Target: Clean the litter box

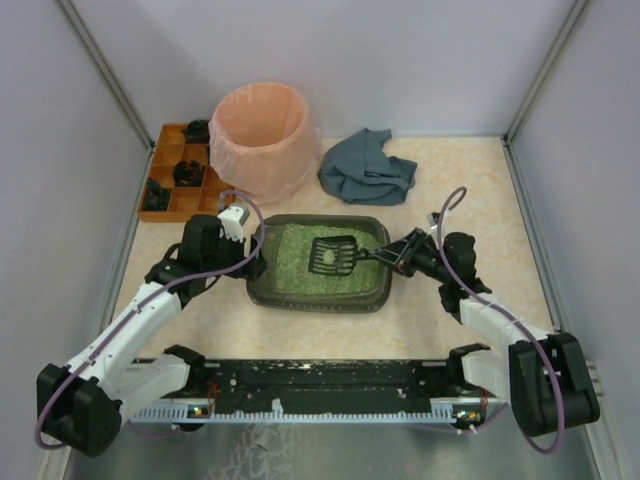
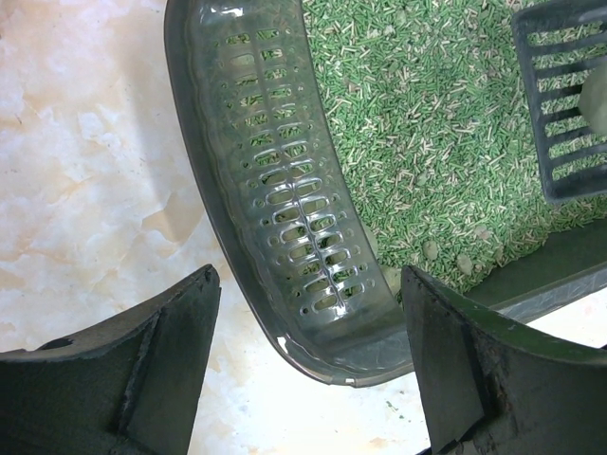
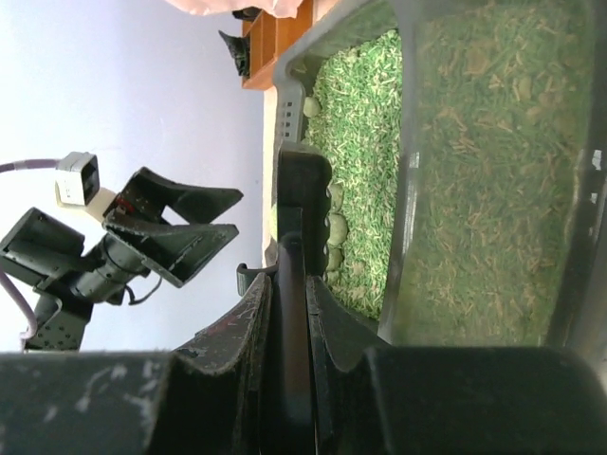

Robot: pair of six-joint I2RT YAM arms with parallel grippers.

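A: Where is the litter box [image 1: 262,292], and how does it lie?
B: In the middle of the table [image 1: 480,200]. Its long axis runs from 9 to 3 o'clock in the top view. It holds green litter [image 1: 300,268].
A: What is around it?
B: A slotted scoop [image 1: 335,255] lies over the litter, with its handle pointing to 3 o'clock. The pink-lined bin [image 1: 262,150] stands at 11 o'clock, the orange tray [image 1: 195,205] at 10 o'clock and a blue-grey cloth [image 1: 365,168] at 1 o'clock.
A: And the arms?
B: The right gripper [image 1: 398,255] comes in low from 3 o'clock, its claw pinching the scoop handle. The left gripper [image 1: 250,262] is at the 9 o'clock end with the elbow bent. Its claw is spread, with the box's curved wall between the fingers, and it grips nothing.
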